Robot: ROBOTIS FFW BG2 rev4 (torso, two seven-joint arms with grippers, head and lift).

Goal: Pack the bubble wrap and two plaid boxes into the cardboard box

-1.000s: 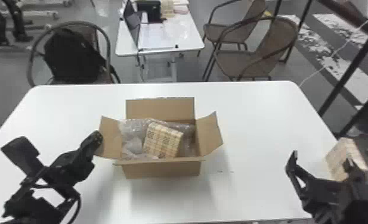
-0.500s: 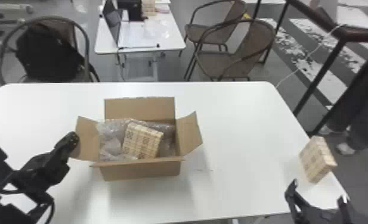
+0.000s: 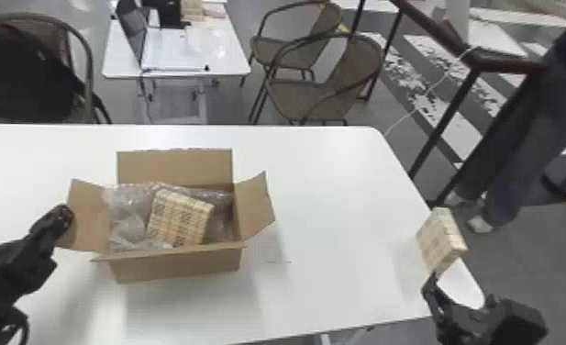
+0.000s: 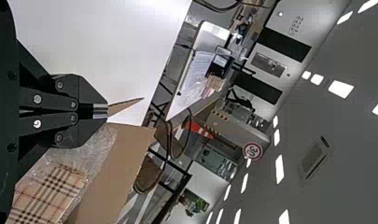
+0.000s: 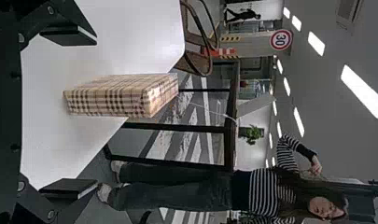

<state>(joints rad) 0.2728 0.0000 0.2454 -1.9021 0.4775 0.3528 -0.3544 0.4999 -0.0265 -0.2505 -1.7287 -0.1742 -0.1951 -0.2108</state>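
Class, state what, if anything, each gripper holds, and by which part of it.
The left gripper pinches the left cardboard flap by its outer edge. The right gripper holds nothing: its open fingers are clear of the plaid box.

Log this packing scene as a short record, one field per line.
Container: cardboard box on the table, flaps open
Inside: bubble wrap, one plaid box
Outside: second plaid box, upright near the table's right edge
Left gripper: closed on the left flap
Right gripper: open, empty, facing the second plaid box
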